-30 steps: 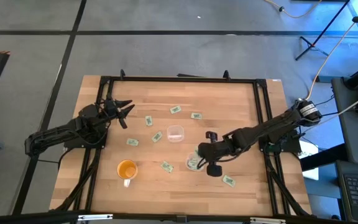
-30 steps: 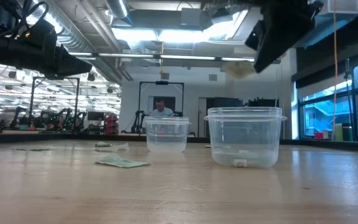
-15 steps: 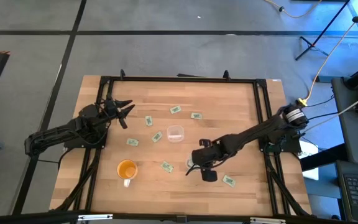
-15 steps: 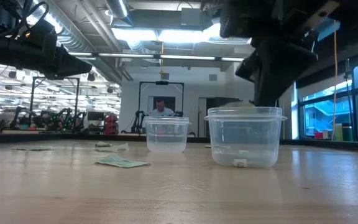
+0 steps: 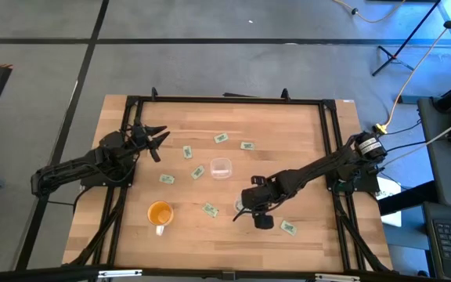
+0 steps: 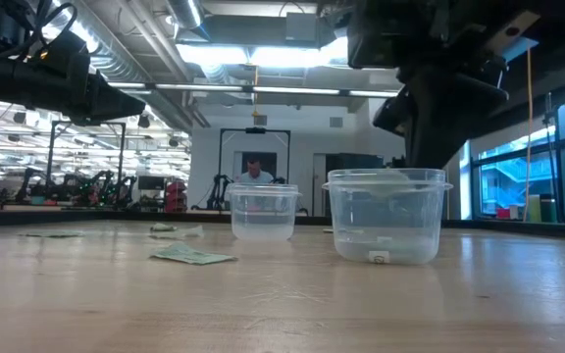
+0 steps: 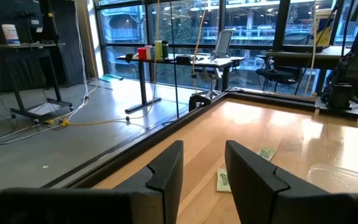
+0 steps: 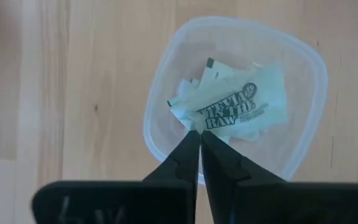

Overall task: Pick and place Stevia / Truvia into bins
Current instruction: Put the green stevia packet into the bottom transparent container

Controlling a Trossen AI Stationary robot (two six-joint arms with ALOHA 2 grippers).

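Right gripper (image 8: 199, 138), lowered a little within the last second, pinches a Stevia packet (image 8: 238, 107) above the clear bin (image 8: 160, 81), drop imminent.

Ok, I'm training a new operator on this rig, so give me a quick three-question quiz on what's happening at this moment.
1. True or false: the left pincer is shut on a packet.
2. The right pincer holds its Stevia packet over: A a metal bowl; B a clear cup; C a plate.
3. How many clear cups show in the low view?

Key: 1 false, it is open and holds nothing; 2 B; 3 two.
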